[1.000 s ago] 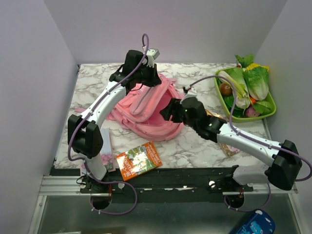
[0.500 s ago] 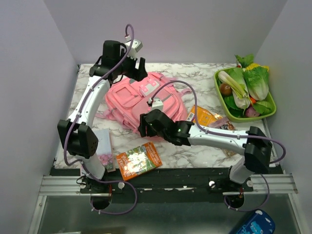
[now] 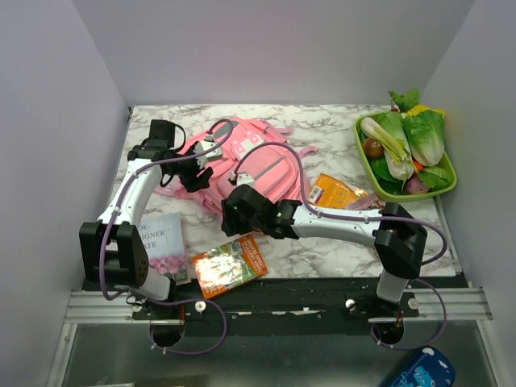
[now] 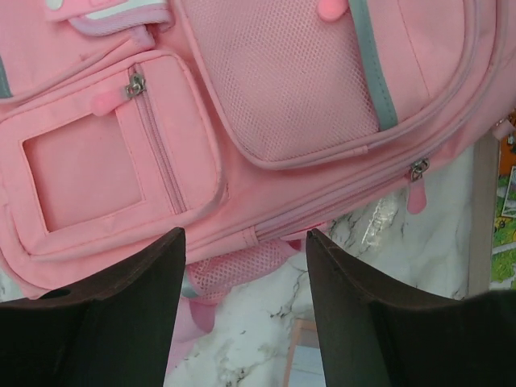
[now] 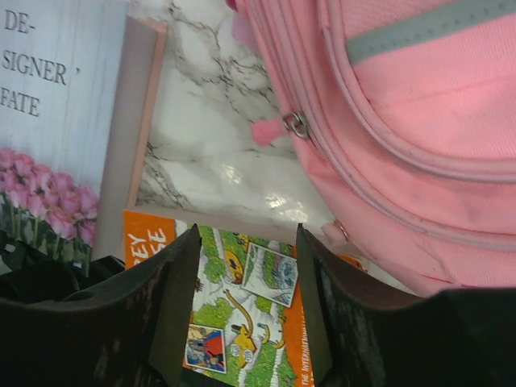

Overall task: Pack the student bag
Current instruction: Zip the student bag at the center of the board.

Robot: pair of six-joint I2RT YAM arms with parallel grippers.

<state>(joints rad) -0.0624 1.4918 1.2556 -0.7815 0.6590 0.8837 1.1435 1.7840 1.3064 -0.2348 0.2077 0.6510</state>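
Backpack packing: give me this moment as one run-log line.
backpack: flat on table | left pincer: open, empty, above backpack | right pincer: open, empty, at backpack's near edge above comic book

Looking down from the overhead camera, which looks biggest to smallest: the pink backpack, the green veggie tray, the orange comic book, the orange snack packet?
1. student bag, though both arms cover parts of it
2. green tray
3. orange comic book
4. orange snack packet
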